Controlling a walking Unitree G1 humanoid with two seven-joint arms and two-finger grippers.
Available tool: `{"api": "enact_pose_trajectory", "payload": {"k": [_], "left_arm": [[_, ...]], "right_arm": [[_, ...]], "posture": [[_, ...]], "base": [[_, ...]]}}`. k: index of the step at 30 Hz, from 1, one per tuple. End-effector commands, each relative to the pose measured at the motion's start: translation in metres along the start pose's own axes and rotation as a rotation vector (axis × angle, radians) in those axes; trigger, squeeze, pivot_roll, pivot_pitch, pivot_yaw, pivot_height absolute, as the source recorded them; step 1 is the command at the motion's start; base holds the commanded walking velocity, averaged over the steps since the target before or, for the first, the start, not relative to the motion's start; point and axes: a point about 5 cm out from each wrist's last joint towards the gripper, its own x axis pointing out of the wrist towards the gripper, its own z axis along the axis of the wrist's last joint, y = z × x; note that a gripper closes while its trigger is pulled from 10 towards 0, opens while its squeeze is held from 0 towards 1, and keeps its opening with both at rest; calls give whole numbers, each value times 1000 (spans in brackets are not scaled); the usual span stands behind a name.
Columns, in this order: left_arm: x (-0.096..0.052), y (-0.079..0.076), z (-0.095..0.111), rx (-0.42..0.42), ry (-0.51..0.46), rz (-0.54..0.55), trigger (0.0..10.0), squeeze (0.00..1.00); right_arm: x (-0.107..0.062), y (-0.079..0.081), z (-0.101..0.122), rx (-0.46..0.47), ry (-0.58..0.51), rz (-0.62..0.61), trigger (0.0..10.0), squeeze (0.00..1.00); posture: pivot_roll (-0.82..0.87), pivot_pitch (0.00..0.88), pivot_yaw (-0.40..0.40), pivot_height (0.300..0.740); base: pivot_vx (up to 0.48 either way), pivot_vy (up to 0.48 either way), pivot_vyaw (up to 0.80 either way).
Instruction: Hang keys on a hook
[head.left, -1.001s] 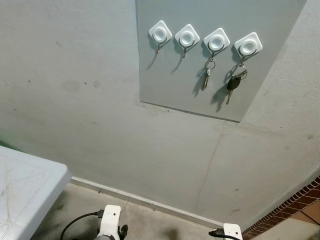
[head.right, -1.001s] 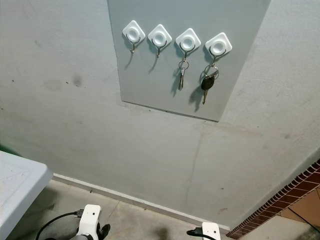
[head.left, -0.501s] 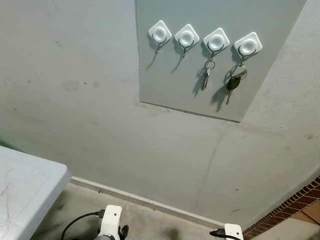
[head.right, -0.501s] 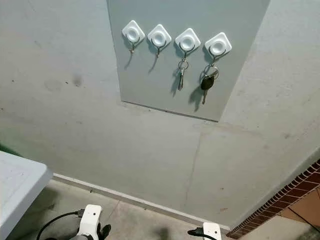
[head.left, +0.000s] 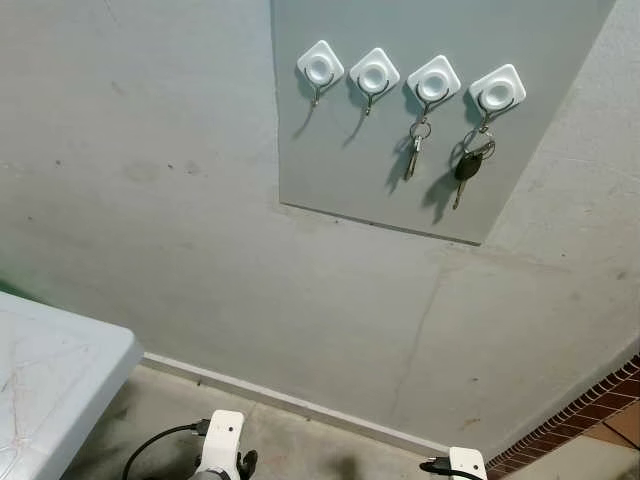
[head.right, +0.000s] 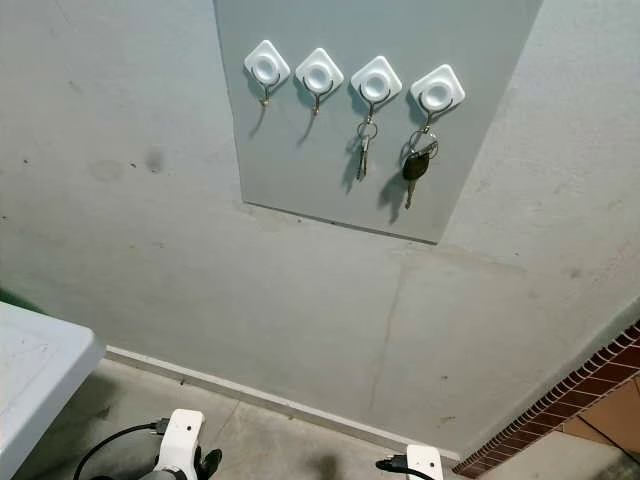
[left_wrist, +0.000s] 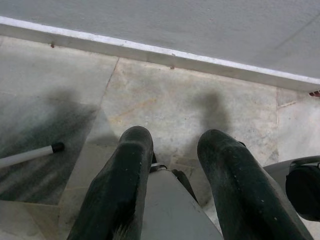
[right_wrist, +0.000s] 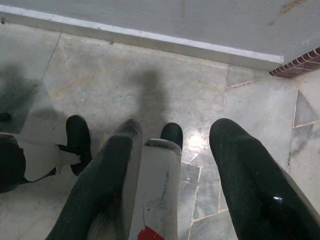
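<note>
Four white diamond-shaped hooks sit in a row on a grey panel (head.left: 380, 150) high on the wall. The first hook (head.left: 320, 68) and second hook (head.left: 373, 74) carry nothing. A small silver key bunch (head.left: 414, 150) hangs from the third hook (head.left: 433, 82). A black-headed key (head.left: 466, 168) on a ring hangs from the fourth hook (head.left: 496, 93). Both arms hang low by the floor. My left gripper (left_wrist: 175, 147) is open with nothing between its fingers. My right gripper (right_wrist: 177, 131) is open too and holds nothing.
A white folding table (head.left: 50, 375) juts in at the lower left, with one leg tip (left_wrist: 30, 155) on the floor. A pale skirting strip (head.left: 300, 402) runs along the wall base. Brick edging (head.left: 590, 412) lies at the lower right.
</note>
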Motion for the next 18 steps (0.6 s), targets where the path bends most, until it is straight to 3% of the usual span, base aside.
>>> {"api": "enact_pose_trajectory", "payload": {"k": [1,18], "left_arm": [[0,0,-2,5,14,-5,10000,0],[-1,1,-3,27,24,-8,10000,0]], "right_arm": [[1,0,2,-1,-3,-2,10000,0],[0,2,1,-2,-2,-2,10000,0]], "posture": [[57,0,-8,736],[53,0,-3,736]], "base": [[0,0,0],[0,0,0]]}}
